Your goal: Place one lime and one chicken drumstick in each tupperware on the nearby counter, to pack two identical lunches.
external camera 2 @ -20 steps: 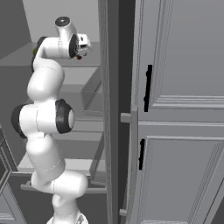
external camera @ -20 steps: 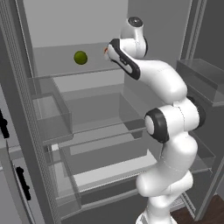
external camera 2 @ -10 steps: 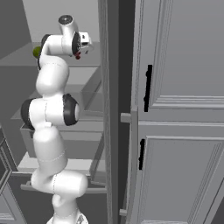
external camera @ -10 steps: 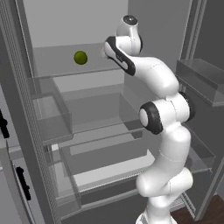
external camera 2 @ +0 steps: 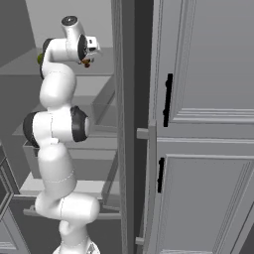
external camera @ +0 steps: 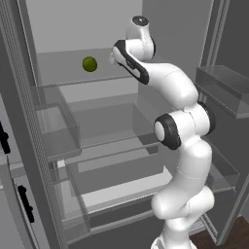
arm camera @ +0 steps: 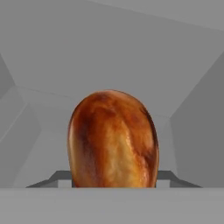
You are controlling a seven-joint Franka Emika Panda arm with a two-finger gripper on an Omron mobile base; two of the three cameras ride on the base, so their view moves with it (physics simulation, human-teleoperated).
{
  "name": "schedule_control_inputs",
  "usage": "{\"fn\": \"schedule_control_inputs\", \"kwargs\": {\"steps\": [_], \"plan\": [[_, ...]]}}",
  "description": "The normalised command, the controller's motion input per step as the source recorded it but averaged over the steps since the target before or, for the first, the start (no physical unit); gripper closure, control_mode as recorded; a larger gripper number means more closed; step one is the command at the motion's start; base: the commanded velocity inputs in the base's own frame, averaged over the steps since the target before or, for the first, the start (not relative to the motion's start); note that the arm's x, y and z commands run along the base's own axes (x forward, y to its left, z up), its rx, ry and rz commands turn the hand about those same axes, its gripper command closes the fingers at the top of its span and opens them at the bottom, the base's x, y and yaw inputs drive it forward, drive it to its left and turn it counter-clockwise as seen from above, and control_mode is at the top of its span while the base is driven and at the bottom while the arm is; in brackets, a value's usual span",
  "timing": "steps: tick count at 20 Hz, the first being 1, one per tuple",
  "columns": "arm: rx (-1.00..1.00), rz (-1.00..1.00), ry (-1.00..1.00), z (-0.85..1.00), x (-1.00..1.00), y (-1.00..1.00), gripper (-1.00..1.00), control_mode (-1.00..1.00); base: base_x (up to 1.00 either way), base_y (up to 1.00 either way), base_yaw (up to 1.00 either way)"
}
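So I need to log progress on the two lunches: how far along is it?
Early. Nothing looks packed; no tupperware shows here. In hand: the gripper is at a chicken drumstick in the open fridge, fingertips either side; whether it grips yet is unclear. One lime sits on the upper fridge shelf. All placing remains.

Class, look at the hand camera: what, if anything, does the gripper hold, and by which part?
The chicken drumstick sits between the gripper fingers, at its thick meaty end; whether they already clamp it cannot be told.

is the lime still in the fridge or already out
In. The lime sits on the top shelf inside the open fridge, apart from the gripper, which is at the chicken drumstick instead.
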Motion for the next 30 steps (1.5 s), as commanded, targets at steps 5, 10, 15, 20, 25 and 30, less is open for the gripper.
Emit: {"fn": "schedule_control_inputs", "kwargs": {"steps": [5, 10, 15, 20, 25, 30], "plan": [[0.03, -0.03, -0.04, -0.24, -0.87, 0.00, 1.00, -1.00, 0.00, 0.00, 0.00], [0.06, -0.12, -0.11, -0.07, -1.00, 0.00, 1.00, -1.00, 0.00, 0.00, 0.00], [0.00, -0.11, -0.13, -0.29, -1.00, -0.08, 1.00, -1.00, 0.00, 0.00, 0.00], [0.00, -0.05, -0.15, -0.40, -1.00, -0.54, 1.00, -1.00, 0.00, 0.00, 0.00], [-0.01, 0.01, -0.03, -0.19, -0.90, -0.59, 1.00, -1.00, 0.00, 0.00, 0.00], [-0.03, 0.00, 0.01, -0.03, -1.00, 0.05, 1.00, -1.00, 0.00, 0.00, 0.00]]}}
